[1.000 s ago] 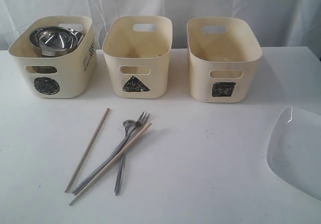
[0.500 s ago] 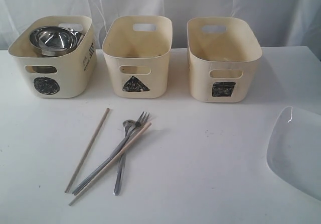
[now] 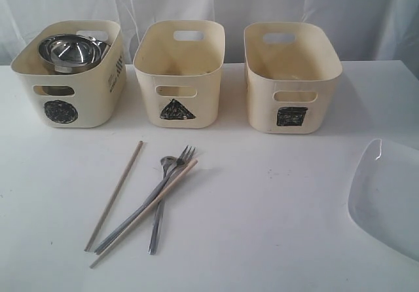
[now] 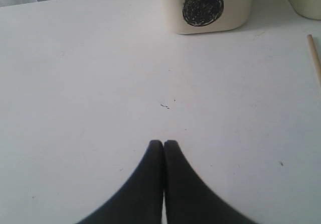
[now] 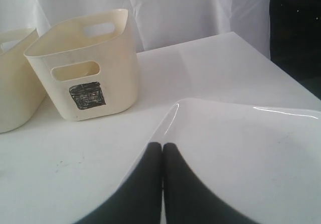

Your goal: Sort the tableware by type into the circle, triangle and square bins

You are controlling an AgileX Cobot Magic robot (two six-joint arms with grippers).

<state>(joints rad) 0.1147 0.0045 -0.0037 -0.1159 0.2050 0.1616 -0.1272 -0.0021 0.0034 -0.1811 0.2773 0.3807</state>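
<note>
Three cream bins stand in a row at the back: circle bin (image 3: 69, 76), triangle bin (image 3: 180, 76), square bin (image 3: 291, 76). A steel bowl (image 3: 69, 51) and other steel ware show inside the circle bin. In front of the triangle bin lie two wooden chopsticks (image 3: 114, 194), a fork (image 3: 147, 200) and a spoon (image 3: 159, 207) in a loose bundle. The white plate (image 3: 387, 197) lies at the right edge. My left gripper (image 4: 163, 142) is shut over bare table near the circle bin (image 4: 203, 8). My right gripper (image 5: 162, 144) is shut above the plate's (image 5: 241, 153) rim, facing the square bin (image 5: 85, 66). Neither arm shows in the exterior view.
A white cloth backdrop hangs behind the bins. The white table (image 3: 262, 226) runs bare between the cutlery and the plate. One chopstick's end (image 4: 314, 58) shows at the side of the left wrist view.
</note>
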